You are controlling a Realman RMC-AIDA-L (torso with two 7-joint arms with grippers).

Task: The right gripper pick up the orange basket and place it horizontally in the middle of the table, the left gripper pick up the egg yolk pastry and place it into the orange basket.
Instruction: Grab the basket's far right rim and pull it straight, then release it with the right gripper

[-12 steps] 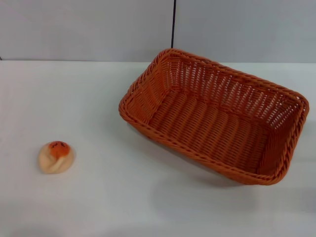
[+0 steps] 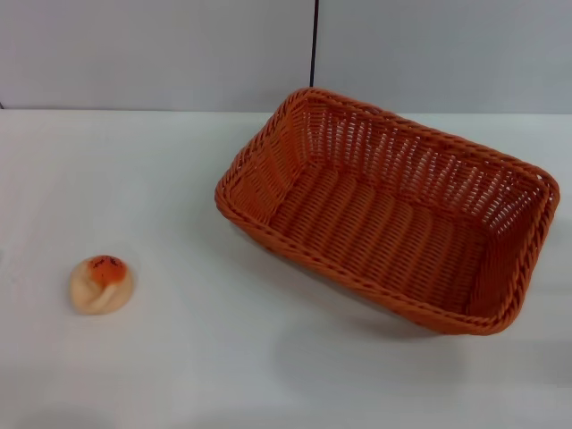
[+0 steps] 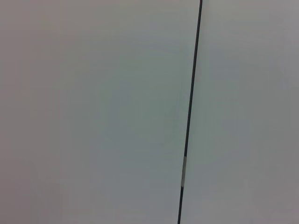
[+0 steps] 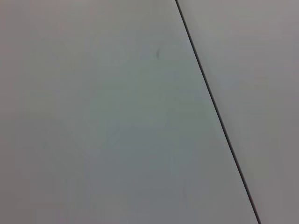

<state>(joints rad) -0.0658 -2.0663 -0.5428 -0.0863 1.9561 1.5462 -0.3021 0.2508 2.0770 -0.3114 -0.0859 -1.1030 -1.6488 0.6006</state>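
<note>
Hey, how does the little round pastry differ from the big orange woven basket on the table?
The small round cream pastry with the orange top is far smaller than the large rectangular orange woven basket. The pastry is a solid ball; the basket is open and empty. The pastry sits at the robot's left, the basket at its right, set askew. Both rest on the white table and share orange colouring.

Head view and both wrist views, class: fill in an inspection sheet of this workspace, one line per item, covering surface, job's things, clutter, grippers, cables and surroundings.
Surface: white table, bare between the things.
Job's things: orange basket sits askew at right, empty; egg yolk pastry lies apart at left, outside it.
Clutter: nothing seen.
Grippers: left gripper and right gripper not in view.
Cables: nothing seen.
Surroundings: grey wall panels with a dark vertical seam; both wrist views show only such panels.
</note>
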